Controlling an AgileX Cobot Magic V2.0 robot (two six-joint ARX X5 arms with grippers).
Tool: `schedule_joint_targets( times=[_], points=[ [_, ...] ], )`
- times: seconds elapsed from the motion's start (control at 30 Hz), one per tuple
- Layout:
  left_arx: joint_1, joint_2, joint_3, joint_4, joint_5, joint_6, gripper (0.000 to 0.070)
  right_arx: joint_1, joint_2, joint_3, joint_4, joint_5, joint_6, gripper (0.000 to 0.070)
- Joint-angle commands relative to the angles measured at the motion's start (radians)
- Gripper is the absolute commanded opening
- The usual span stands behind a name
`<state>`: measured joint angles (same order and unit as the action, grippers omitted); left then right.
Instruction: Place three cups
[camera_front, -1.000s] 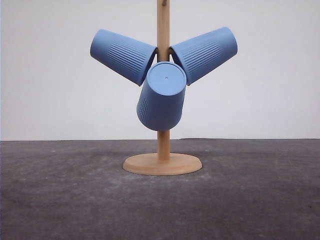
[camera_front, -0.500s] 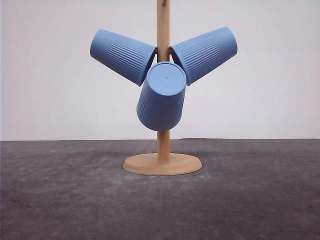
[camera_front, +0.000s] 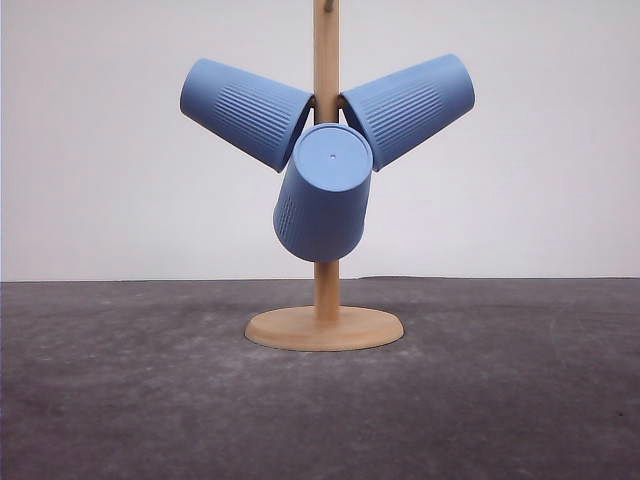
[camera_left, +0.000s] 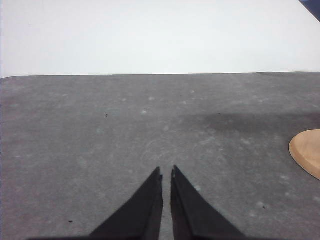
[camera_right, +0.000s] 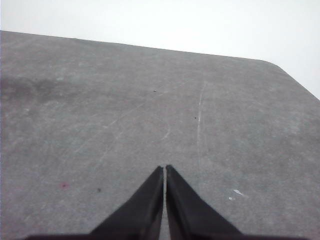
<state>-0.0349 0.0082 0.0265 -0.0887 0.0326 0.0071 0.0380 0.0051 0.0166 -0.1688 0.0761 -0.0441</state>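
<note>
The table (camera_front: 120, 400) carries a wooden stand (camera_front: 326, 328) at its centre. All three cups hang on the stand's pegs: the left cup (camera_front: 245, 110), the right cup (camera_front: 410, 108) and the front cup (camera_front: 322, 195), its flat bottom toward the camera. All are placed; judged so, the task is done. The left gripper (camera_left: 166, 177) and the right gripper (camera_right: 165, 172) each hover empty, tips nearly together. The left wrist view adds the stand's base edge.
</note>
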Motion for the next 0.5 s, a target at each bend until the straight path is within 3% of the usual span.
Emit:
schedule_joint_targets(
  times=[0.0,0.47],
  points=[
    [0.002,0.000,-0.013,0.007,0.002,-0.004,0.0016,-0.002,-0.002,-0.004,0.011,0.004,0.014,0.0005],
    [0.002,0.000,-0.013,0.007,0.002,-0.004,0.0016,-0.002,-0.002,-0.004,0.011,0.004,0.014,0.0005]
  ],
)
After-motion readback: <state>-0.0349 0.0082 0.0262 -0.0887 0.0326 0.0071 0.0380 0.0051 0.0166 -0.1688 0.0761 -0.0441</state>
